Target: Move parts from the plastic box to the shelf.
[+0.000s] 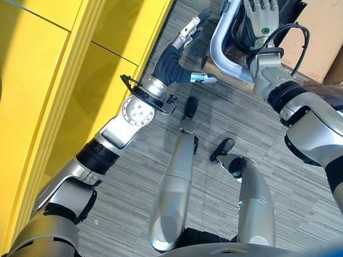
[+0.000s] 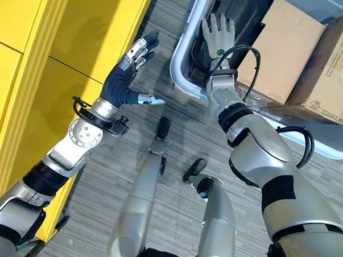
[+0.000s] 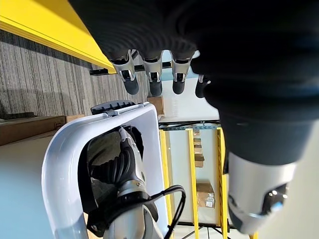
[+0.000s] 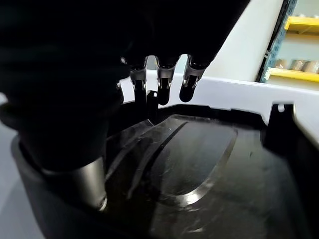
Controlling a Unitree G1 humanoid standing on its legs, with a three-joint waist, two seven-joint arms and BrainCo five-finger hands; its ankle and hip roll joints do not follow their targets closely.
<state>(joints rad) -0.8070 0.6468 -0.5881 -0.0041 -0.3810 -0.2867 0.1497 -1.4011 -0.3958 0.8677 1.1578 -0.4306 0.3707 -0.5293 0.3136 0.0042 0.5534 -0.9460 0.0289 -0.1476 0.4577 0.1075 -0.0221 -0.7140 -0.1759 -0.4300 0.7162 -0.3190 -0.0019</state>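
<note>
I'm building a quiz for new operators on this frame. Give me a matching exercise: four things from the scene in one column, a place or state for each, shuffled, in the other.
Things:
1. right hand
2. left hand
3. cardboard box
4. yellow shelf

Places or states:
A. along the robot's left side
B. open, over the floor beside the plastic box
C. lying in the plastic box
D. fingers straight, reaching into the plastic box above a dark part

Pairs: 1-D, 2-B, 3-C, 4-A
</note>
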